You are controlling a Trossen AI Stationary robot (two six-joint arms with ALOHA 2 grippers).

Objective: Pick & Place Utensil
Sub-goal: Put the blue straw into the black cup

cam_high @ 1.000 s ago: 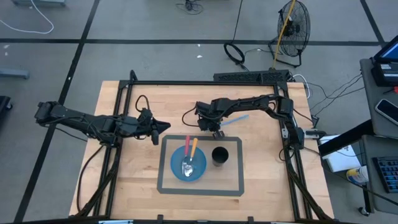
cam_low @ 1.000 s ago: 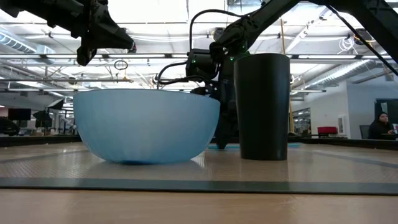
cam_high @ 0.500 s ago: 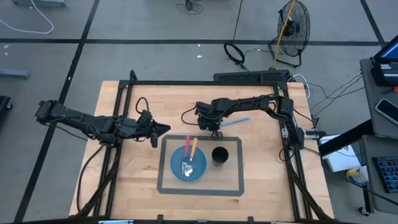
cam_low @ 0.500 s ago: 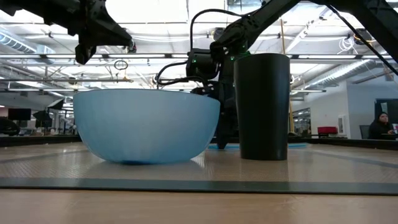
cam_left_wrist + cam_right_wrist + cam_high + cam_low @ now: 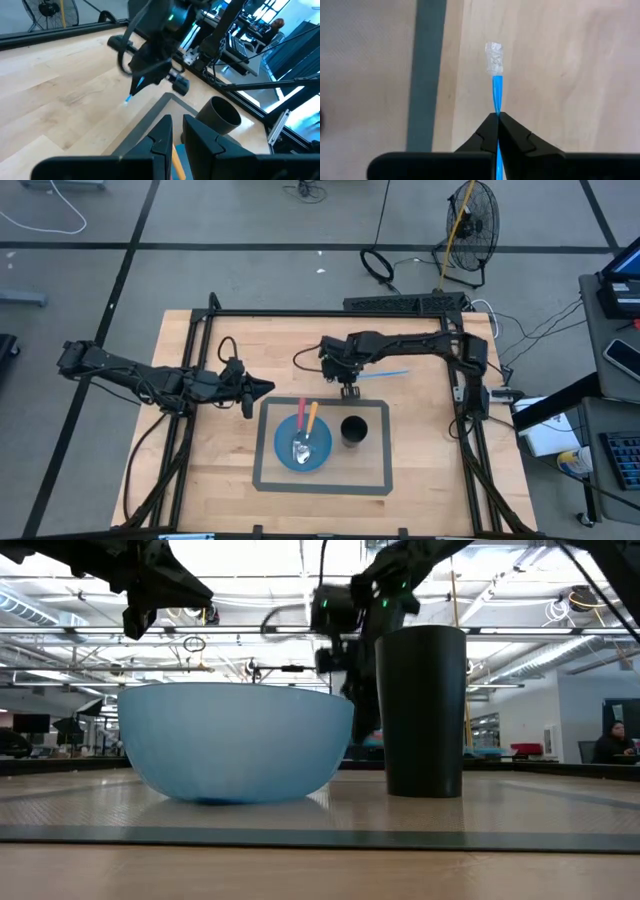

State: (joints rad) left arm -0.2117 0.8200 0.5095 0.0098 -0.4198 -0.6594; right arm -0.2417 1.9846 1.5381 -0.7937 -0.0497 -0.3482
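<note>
Just behind the black cup (image 5: pixel 353 430), the right pincer (image 5: pixel 350 389) is clamped tight on a blue-handled utensil (image 5: pixel 495 85), with the handle sticking out sideways (image 5: pixel 385 374) and the clear plastic tip poking past the fingers (image 5: pixel 512 135) over bare worktop (image 5: pixel 560 60). Beside the cup sits the blue bowl (image 5: pixel 303 443) with a red-handled and an orange-handled metal utensil in it, both on a grey-bordered mat (image 5: pixel 270 480). The left pincer (image 5: pixel 262 387) hangs off beyond the bowl, fingers (image 5: pixel 162 137) nearly together, holding nothing.

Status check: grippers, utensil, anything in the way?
Right gripper shut on blue utensil, lifted. Left gripper waiting beside bowl. Cup near the path.
</note>
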